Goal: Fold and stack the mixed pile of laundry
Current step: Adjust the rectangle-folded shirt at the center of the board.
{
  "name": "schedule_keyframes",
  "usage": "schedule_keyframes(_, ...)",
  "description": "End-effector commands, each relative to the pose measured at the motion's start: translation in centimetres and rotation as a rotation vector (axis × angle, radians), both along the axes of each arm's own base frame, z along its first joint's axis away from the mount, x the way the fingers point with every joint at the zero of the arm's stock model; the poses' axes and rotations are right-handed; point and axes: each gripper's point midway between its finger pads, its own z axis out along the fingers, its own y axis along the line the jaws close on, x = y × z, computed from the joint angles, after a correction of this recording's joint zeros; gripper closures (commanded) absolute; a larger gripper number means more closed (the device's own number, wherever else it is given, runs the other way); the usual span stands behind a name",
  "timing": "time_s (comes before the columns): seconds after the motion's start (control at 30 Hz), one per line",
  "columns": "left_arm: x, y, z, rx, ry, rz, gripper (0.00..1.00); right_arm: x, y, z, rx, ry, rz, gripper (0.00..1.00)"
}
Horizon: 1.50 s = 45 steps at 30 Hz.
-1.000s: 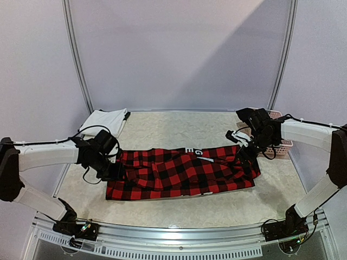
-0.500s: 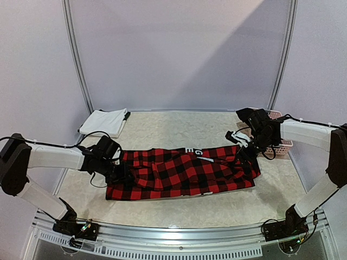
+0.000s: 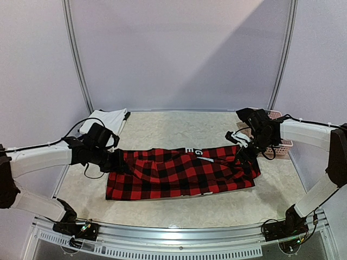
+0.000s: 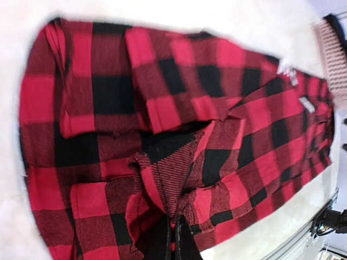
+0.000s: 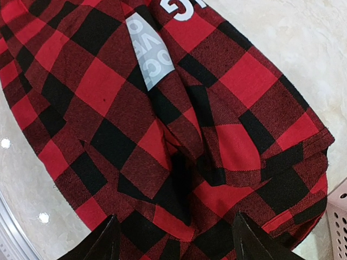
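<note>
The red-and-black checked flannel shirt lies flat and long across the middle of the table. My left gripper is at its left end, shut on a pinched-up fold of the flannel shirt; the left gripper has only a sliver of red cloth showing between its tips. My right gripper hovers over the shirt's right end. In the right wrist view that gripper stands open above the flannel shirt, holding nothing. A folded white cloth rests at the back left.
A pink perforated basket stands at the right edge behind the right gripper; its corner, the basket, shows beside the shirt's hem. Table rails run along the front and sides.
The left gripper has closed on the shirt's left end and drawn back and up a little, bunching the cloth there. The right arm has not moved.
</note>
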Motion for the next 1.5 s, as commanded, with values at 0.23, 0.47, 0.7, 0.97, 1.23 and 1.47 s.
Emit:
schedule_keyframes(0.23, -1.8, 2.8, -1.2, 0.137, 0.055, -0.010, 1.00, 0.1, 0.3, -0.3, -0.001, 0.017, 0.011, 0.29)
schedule_keyframes(0.47, -2.7, 4.1, 0.1, 0.175, 0.039, -0.001, 1.00, 0.0, 0.2, -0.1, 0.000, 0.012, 0.009, 0.29)
schedule_keyframes(0.7, -3.7, 4.9, -0.7, 0.188, 0.049, 0.008, 0.72, 0.0, 0.4, -0.4, 0.002, 0.025, 0.014, 0.29)
schedule_keyframes(0.97, -3.0, 4.4, 0.1, 0.207, 0.016, -0.032, 0.61, -0.1, 0.3, -0.6, -0.006, 0.029, 0.011, 0.29)
schedule_keyframes(1.23, -1.6, 1.3, 2.5, 0.196, -0.107, -0.191, 0.61, -2.7, 4.4, 0.2, 0.027, 0.030, 0.174, 0.48)
schedule_keyframes(1.47, 0.6, -3.2, 2.6, 0.167, -0.130, -0.284, 0.61, -2.1, 5.2, -2.7, -0.026, 0.125, 0.178, 0.62)
